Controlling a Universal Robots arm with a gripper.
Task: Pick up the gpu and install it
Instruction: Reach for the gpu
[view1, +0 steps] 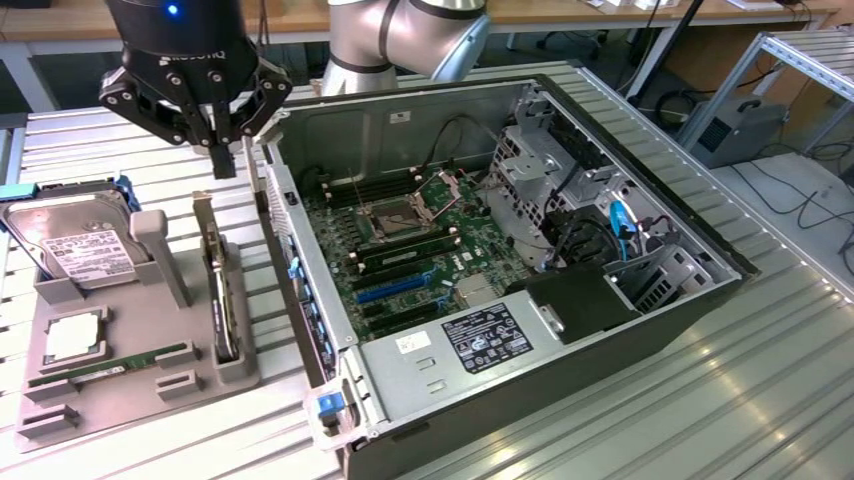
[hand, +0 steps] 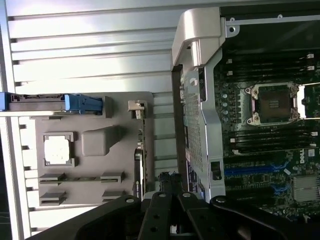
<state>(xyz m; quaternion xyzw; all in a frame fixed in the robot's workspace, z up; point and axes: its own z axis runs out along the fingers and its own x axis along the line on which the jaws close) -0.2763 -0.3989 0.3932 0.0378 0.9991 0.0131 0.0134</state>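
Note:
The gpu (view1: 218, 292) is a thin dark card standing on edge in a slot of the grey holder (view1: 134, 395), on the exterior view's left, with its silver bracket at the far end. In the wrist view the gpu (hand: 141, 150) appears edge-on in the holder (hand: 92, 142). My gripper (view1: 223, 158) hangs above the card's far end, apart from it, shut with nothing between its fingers. Its black fingers (hand: 159, 200) meet in the wrist view. The open computer case (view1: 641, 330) lies beside the holder, with its motherboard (view1: 400, 250) and blue slots (view1: 387, 288) exposed.
A silver hard drive (view1: 74, 248) with a white label stands at the holder's back. A CPU (view1: 74, 340) and a green RAM stick (view1: 114, 365) lie in the holder too. The case's side wall (view1: 287, 270) rises close to the card. The slatted metal table (view1: 667, 420) extends around.

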